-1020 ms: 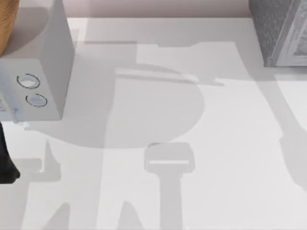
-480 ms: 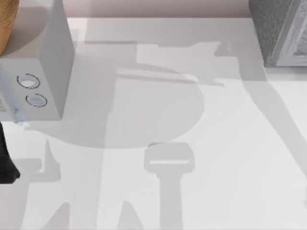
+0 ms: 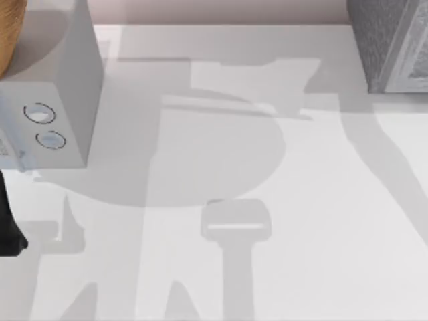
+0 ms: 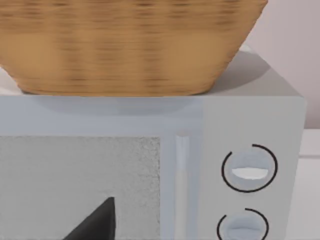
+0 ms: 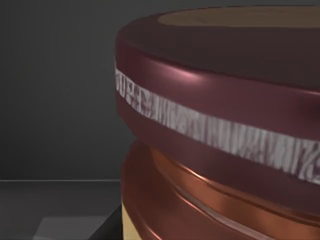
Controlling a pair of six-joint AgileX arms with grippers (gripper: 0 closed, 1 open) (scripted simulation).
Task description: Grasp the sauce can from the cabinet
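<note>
Maroon-lidded can (image 5: 220, 125) looms close before the right wrist camera, against a dark interior. Cabinet (image 3: 391, 43) sits at the top view's upper right; microwave (image 3: 50, 100) at upper left. Grip of either gripper: cannot tell.

One sauce can (image 5: 220, 125), one cabinet (image 3: 391, 43) (dark grey), one basket (image 4: 125, 45).

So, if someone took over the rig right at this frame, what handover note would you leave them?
Right arm: wrist camera is close up against the sauce can, which sits in a dark enclosure; whether it is gripped cannot be told.
Left arm: parked, its wrist camera facing the pale grey box with two ring marks, a wicker basket on top.
Cabinet: top view's far right corner.
Done: approach to the can.
Left: confirm the grasp, then draw the can out.
</note>
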